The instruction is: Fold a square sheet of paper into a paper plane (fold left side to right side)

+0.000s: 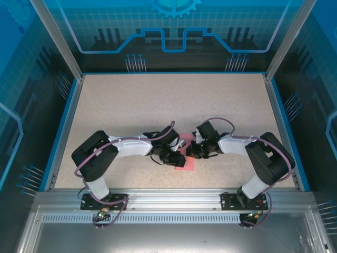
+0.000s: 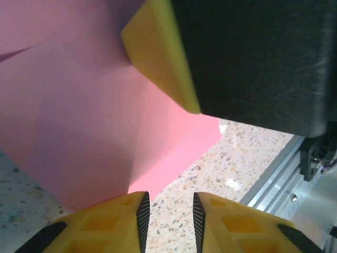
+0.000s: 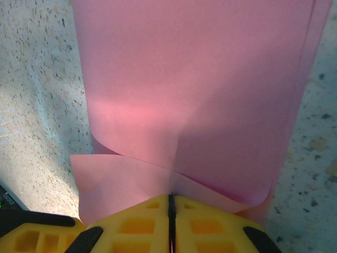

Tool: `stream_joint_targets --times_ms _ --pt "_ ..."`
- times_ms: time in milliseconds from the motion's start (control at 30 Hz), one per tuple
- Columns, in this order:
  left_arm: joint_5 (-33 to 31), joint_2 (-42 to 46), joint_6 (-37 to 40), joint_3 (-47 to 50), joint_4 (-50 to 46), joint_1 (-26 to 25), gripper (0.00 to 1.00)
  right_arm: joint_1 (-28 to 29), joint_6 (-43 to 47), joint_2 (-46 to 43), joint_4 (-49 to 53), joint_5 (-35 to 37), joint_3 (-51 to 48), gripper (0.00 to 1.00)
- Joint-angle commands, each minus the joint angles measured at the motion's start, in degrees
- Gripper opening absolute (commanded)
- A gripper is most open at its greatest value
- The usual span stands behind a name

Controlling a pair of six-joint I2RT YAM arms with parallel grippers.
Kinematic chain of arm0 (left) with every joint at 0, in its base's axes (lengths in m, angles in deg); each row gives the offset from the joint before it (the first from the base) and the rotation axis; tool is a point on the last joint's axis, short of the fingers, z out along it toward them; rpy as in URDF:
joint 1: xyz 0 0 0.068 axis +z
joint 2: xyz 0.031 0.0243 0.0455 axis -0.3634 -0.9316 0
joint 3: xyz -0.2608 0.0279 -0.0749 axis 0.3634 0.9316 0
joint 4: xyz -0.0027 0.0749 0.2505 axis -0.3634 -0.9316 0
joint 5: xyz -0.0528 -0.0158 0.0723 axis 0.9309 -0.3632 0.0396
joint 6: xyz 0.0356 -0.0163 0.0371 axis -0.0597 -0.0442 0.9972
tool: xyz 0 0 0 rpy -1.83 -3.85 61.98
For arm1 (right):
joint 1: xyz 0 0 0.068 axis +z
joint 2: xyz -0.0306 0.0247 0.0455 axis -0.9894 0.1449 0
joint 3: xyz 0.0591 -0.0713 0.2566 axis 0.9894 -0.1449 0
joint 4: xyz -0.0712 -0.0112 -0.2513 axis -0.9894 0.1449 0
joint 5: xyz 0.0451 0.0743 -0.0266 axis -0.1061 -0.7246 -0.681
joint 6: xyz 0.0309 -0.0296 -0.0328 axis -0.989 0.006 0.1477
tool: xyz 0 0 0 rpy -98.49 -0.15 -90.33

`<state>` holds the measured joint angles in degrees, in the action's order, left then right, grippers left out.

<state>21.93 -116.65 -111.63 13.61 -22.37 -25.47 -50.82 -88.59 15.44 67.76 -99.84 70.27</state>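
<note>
right hand clamped on the curled pink sheet, left hand fingers apart at its corner

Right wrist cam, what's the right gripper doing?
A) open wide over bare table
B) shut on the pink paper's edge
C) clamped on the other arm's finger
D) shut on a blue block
B: in the right wrist view the right gripper has its fingers pressed together, with the edge of the curled-over pink paper running into the seam between them.
</note>
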Motion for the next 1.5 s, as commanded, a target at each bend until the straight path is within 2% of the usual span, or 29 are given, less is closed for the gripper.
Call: stream_joint_targets --times_ms 0,433,700,1067,1467 --pt "-2.42 -1.27 1.30 -1.51 -3.08 -0.18 0.31 0.30 0.91 2.27 3.26 1.87 0.07 0.10" --pt "-4.95 -1.70 1.41 -0.30 -4.18 -0.24 0.31 0.18 1.24 2.26 3.45 1.98 -0.08 0.10" --pt "-5.50 -1.58 0.66 2.85 -2.86 -0.24 0.26 -0.29 2.19 1.27 2.45 1.09 -0.44 0.09" --pt "-5.46 -1.88 -0.06 4.56 -1.35 -1.63 0.22 0.68 3.40 -6.46 -0.25 -3.86 -1.41 0.06" --pt "-6.20 -2.49 0.32 3.69 -2.27 -1.91 0.21 4.57 1.31 -0.45 -2.46 -3.90 -0.34 0.05"
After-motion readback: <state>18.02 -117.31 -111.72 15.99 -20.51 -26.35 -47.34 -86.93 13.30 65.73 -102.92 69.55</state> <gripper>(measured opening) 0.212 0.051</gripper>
